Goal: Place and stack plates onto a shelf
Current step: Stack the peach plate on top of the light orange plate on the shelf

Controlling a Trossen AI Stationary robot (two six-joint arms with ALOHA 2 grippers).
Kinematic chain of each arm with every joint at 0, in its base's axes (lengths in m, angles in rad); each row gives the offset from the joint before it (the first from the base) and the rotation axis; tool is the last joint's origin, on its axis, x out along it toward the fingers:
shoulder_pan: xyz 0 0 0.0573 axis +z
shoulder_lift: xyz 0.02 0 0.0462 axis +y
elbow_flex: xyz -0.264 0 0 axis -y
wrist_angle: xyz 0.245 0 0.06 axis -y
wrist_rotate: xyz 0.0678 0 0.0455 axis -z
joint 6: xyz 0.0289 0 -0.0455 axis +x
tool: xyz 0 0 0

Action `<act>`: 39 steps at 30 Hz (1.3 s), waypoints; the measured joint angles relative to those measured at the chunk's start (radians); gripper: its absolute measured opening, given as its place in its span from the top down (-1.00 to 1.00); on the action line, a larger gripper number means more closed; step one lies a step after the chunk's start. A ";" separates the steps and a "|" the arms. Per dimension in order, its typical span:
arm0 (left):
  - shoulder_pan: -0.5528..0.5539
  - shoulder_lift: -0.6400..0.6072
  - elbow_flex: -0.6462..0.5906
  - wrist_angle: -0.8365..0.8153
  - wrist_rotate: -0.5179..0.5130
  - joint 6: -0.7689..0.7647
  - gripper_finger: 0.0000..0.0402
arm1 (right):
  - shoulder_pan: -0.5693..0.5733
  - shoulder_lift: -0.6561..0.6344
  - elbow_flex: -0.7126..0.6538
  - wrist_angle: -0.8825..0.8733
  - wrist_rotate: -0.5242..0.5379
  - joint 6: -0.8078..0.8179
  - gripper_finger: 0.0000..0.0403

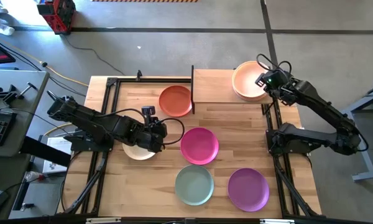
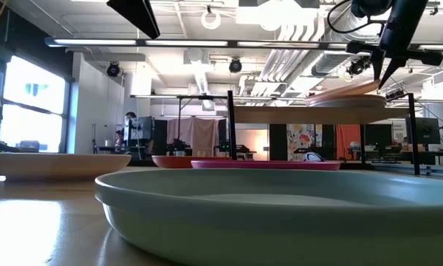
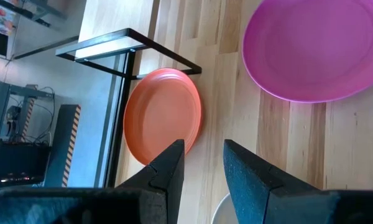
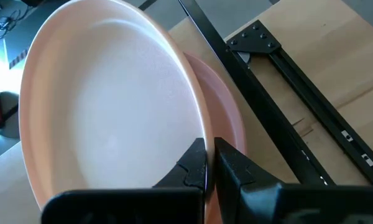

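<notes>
We see the right gripper point(image 4: 206, 163) pinching the rim of a peach plate point(image 1: 247, 79), tilted over another on the shelf point(image 1: 212, 84). Five plates wait on the table. The left gripper point(image 1: 156, 133) hovers with fingers apart over a cream plate point(image 1: 137, 151), mostly hidden beneath it.

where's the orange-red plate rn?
High view: the orange-red plate lies on the table's far middle, just left of the shelf edge, beyond the magenta plate.
</notes>
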 joint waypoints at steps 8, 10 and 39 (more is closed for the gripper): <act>0.000 0.000 0.000 0.000 0.000 -0.001 0.50 | 0.000 0.000 0.000 0.000 0.001 -0.017 0.96; 0.000 0.000 0.000 0.000 0.000 -0.001 0.50 | 0.000 0.000 0.000 -0.001 0.002 -0.019 0.92; 0.000 0.000 0.000 0.001 0.000 -0.024 0.50 | 0.000 -0.098 0.000 -0.034 -0.045 -0.127 0.54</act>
